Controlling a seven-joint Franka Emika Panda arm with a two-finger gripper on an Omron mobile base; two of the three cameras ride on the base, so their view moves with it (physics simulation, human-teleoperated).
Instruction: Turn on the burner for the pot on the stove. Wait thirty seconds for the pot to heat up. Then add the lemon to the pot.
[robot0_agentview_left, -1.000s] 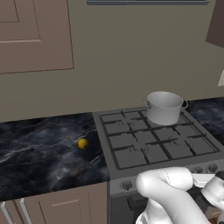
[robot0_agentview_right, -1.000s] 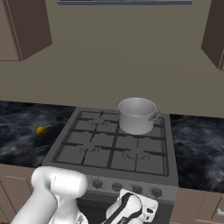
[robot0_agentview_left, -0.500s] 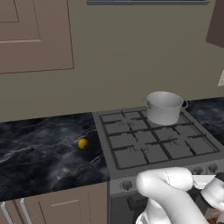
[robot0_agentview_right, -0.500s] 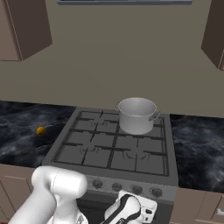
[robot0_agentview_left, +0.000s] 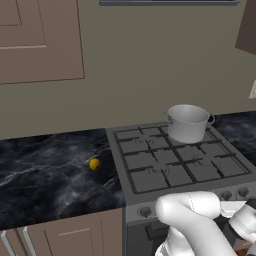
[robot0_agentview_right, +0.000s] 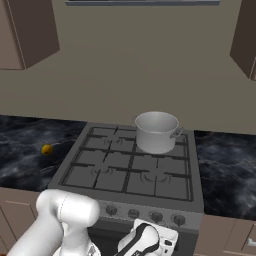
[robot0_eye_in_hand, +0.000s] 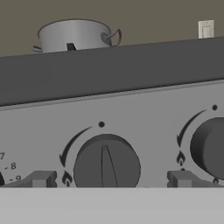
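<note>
Gripper (robot0_eye_in_hand: 107, 179) spread fully wide, grasping nothing, held low in front of the stove (robot0_agentview_left: 150, 172) and facing its control panel. In the hand view, two grey fingertips (robot0_eye_in_hand: 41, 179) standing either side of a round dark knob (robot0_eye_in_hand: 106, 168), apart from it, not touching; pointer ridge on that knob near upright, with a dot above and a small flame mark at its lower left. Second knob (robot0_eye_in_hand: 210, 148) at the right edge of the same panel, partly cut off.

Pot (robot0_agentview_left: 187, 122) shiny and upright on the stove's back right burner, near the rear edge of the grate, seen above the panel in the hand view with both side handles showing. Burner (robot0_agentview_right: 155, 176) in front of it bare, like the other grates. Row of small knobs (robot0_agentview_right: 145, 216) along the stove's front edge.

Lemon (robot0_agentview_left: 94, 163) resting on the black marbled counter (robot0_agentview_left: 45, 180) left of the stove, near the stove's left edge, well apart from the pot.

Beige wall behind, brown upper cabinets (robot0_agentview_left: 40, 40) at the left and right, brown lower cabinet doors (robot0_agentview_left: 75, 237) under the counter. White wall outlet (robot0_eye_in_hand: 205, 29) at the upper right of the hand view. White arm (robot0_agentview_right: 57, 225) folded low in front of the oven.
</note>
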